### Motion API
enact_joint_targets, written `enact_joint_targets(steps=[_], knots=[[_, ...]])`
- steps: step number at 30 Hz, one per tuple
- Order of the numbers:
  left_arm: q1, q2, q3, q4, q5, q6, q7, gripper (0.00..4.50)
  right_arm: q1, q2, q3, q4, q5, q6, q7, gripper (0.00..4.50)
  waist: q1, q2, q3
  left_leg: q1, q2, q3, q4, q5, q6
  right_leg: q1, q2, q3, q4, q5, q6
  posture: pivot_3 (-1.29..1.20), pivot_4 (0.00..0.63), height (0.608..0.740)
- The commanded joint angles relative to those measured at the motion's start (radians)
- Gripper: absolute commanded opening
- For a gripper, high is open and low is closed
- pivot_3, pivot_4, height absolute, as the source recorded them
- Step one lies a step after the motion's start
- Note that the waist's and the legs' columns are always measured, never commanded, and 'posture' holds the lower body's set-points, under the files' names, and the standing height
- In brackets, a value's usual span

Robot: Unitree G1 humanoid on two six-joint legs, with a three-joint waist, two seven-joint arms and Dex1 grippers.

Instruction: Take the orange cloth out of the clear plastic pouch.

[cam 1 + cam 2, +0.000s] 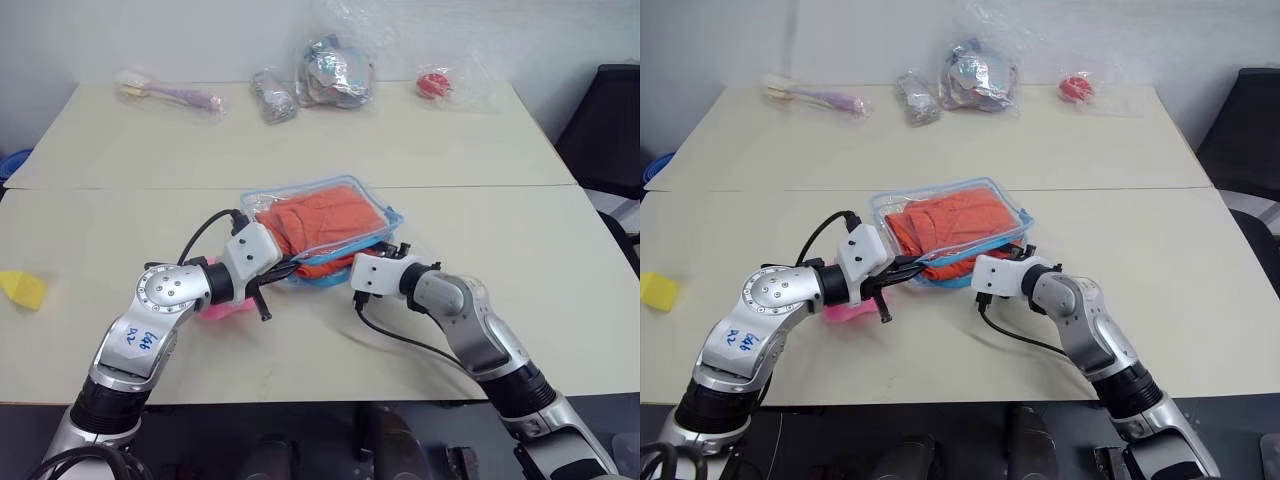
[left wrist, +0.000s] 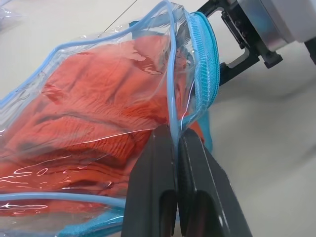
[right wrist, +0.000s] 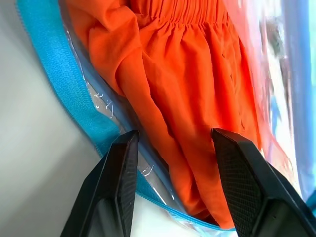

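Observation:
The clear plastic pouch (image 1: 300,192) with light-blue zipper edging lies at the table's middle, the orange cloth (image 1: 325,222) bunched inside it and bulging from its near, open end. My left gripper (image 1: 283,268) is shut on the pouch's near rim. In the left wrist view its fingers (image 2: 163,163) pinch the clear plastic and blue edging (image 2: 205,74). My right gripper (image 1: 393,252) is at the pouch's near right corner, open. In the right wrist view its fingers (image 3: 123,168) straddle a fold of the orange cloth (image 3: 182,89) at the pouch mouth, not closed on it.
A pink plush toy (image 1: 225,308) lies under my left forearm. A yellow wedge block (image 1: 22,288) sits at the table's left edge. Several bagged items (image 1: 335,70) line the far edge, one holding something red (image 1: 435,83). A black chair (image 1: 615,120) stands at the right.

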Motion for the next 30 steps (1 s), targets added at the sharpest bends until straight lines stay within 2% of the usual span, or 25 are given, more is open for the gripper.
enact_joint_targets(steps=[1,9,17,25,28,30], knots=[[0.002,0.004,0.003,-0.019,0.004,-0.03,-0.004,0.0,0.0,0.0,-0.023,-0.075,0.038,0.025,0.033,2.41,0.0,0.0,0.0,0.0,0.0,0.0,0.0,0.0,0.0,0.0,0.0,0.0,0.0,0.0,0.0,0.0,0.15,0.74],[0.006,0.009,0.003,-0.022,0.009,-0.037,-0.008,0.0,-0.022,-0.03,-0.001,-0.025,0.02,-0.024,0.014,2.41,0.001,0.0,0.0,-0.001,0.0,0.0,0.0,0.0,0.0,0.0,0.0,0.0,0.0,0.0,0.0,0.0,0.15,0.74],[0.0,0.01,0.003,-0.032,0.005,-0.029,-0.012,0.0,-0.084,-0.116,0.075,0.125,-0.138,-0.223,-0.072,2.41,0.001,0.0,0.0,-0.001,-0.001,0.0,0.0,0.0,0.0,0.0,0.0,0.0,-0.001,0.0,0.0,0.0,0.15,0.74],[-0.005,0.008,0.0,-0.03,0.007,-0.031,-0.015,0.0,-0.158,-0.054,0.118,0.3,-0.19,-0.284,-0.131,2.41,-0.006,0.0,0.0,0.0,0.0,0.0,0.0,0.0,0.0,0.0,0.0,0.0,0.0,0.0,0.0,0.0,0.15,0.74],[-0.015,0.0,-0.001,-0.024,0.005,-0.026,-0.01,0.0,-0.157,-0.036,0.117,0.321,-0.166,-0.301,-0.112,1.82,-0.008,0.0,0.0,0.0,0.0,-0.001,0.0,0.0,0.0,0.0,0.0,0.0,0.0,0.0,0.0,0.0,0.15,0.74],[-0.019,-0.007,0.002,-0.022,0.002,-0.02,-0.004,0.0,-0.15,-0.038,0.114,0.316,-0.162,-0.311,-0.102,1.06,-0.009,0.0,0.0,0.0,0.0,-0.001,0.0,0.0,0.0,0.0,0.0,0.0,0.0,0.0,0.0,0.0,0.15,0.74]])
